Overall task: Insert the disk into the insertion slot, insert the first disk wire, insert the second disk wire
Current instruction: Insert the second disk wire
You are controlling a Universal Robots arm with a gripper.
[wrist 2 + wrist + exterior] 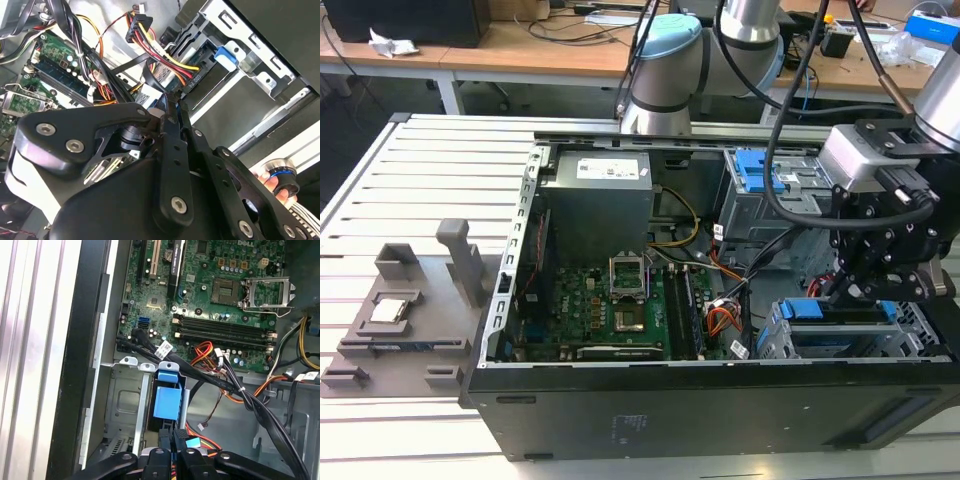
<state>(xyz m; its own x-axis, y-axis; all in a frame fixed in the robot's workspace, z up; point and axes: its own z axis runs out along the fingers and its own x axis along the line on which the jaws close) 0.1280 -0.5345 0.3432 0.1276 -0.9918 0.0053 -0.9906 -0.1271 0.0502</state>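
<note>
The PC case [650, 400] lies open on its side on the slatted table [410, 180], and everything else can be placed against it. The gripper [865, 290] hangs over the case's corner at the exterior view's right, just above the slot [840, 345], the low grey cage set against the case's near wall. The disk [820, 310] sits inside that cage, its blue carrier showing at the cage's open top. In the first wrist view the blue carrier tab [167, 397] stands between the cage's metal rails [142, 405], with the fingertips [172, 432] right at its end. The jaws look drawn together; whether they pinch a connector I cannot tell. In the second wrist view a black plug [137, 25] with red, yellow and black wires [167, 57] runs past the fingers toward the cage. The motherboard [610, 305] fills the case's middle, the power supply [598, 195] its far side, and a taller bay with a blue latch [760, 175] stands behind the slot. A grey fixture [400, 320] rests on the table outside the case.
</note>
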